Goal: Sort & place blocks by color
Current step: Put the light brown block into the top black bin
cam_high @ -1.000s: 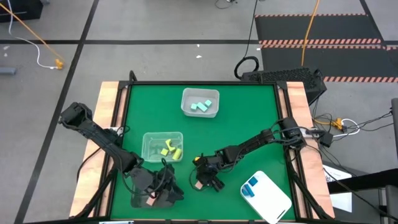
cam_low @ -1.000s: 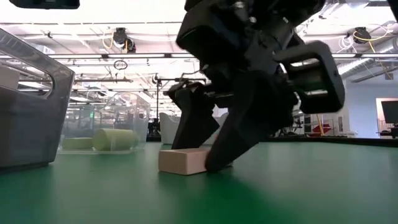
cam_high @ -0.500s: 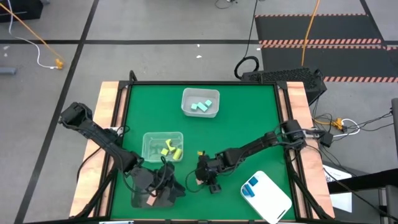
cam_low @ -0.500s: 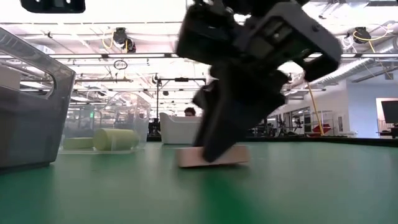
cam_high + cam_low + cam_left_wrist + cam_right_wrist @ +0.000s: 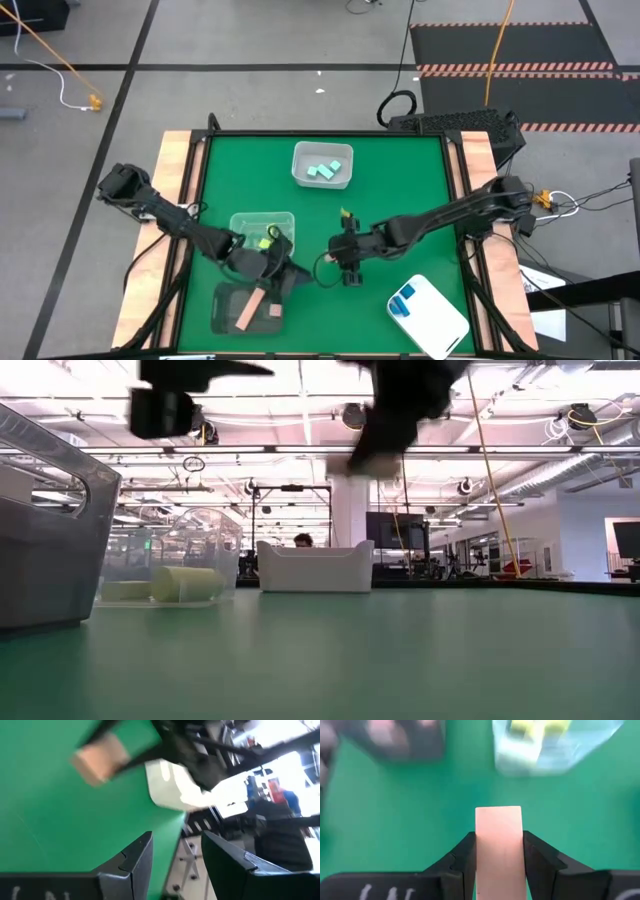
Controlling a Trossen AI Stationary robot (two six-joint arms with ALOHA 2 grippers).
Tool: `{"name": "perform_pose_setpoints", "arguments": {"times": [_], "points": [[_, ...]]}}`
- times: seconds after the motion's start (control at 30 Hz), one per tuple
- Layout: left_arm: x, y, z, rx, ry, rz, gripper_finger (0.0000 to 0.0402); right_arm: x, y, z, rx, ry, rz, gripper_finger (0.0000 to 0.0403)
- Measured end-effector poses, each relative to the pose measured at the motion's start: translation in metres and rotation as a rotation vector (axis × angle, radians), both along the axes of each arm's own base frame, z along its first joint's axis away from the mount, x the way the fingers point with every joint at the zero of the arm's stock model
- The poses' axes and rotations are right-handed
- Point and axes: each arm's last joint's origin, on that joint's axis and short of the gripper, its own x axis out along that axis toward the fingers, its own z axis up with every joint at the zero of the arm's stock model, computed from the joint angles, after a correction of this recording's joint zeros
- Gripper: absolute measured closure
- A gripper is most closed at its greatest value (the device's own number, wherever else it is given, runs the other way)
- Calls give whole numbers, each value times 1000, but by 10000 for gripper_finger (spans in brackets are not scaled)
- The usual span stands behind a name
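My right gripper (image 5: 347, 270) hangs above the middle of the green table, shut on a tan-pink block (image 5: 499, 827); the left wrist view shows that block (image 5: 97, 761) in the air. My left gripper (image 5: 284, 278) stands open just right of the dark tray (image 5: 220, 298), nothing between its fingers (image 5: 135, 862). Two tan-pink blocks (image 5: 250, 308) lie in the dark tray. Yellow blocks (image 5: 270, 238) lie in a clear bin, mint green blocks (image 5: 322, 170) in the far bin, and blue blocks (image 5: 403, 300) on the white tray. My right gripper pinches the tan-pink block by its two long sides (image 5: 481, 851) between the two fingers. The block runs along the fingers and sticks out past their tips. The fingers slant down toward the table, and the block is lifted clear of it.
The clear yellow bin (image 5: 238, 222) and the dark tray lie close to both grippers on the left. The white tray (image 5: 440, 325) sits at the near right corner. Bare green table (image 5: 400, 190) lies to the right of the far bin (image 5: 300, 152).
My right gripper has shut on the tan-pink block that lay on the table and has lifted it clear, rising and rolling its wrist while drifting toward the far edge. My left gripper has swung from over the dark tray toward the far edge.
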Motion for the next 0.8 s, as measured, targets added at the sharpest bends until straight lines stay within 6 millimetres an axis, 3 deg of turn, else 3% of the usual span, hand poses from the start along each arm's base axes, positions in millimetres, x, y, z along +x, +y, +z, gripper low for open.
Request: {"name": "perform_pose_setpoints", "arguments": {"times": [0.13,0.43,0.8], "points": [[9,18,0,7,-4,58,233,-7,4,24,-5,-108,-51,293],[21,49,-3,-66,19,197,233,-7,16,34,-12,-224,-91,293],[23,53,-2,-86,8,216,239,1,16,41,-15,-331,-121,293]]}}
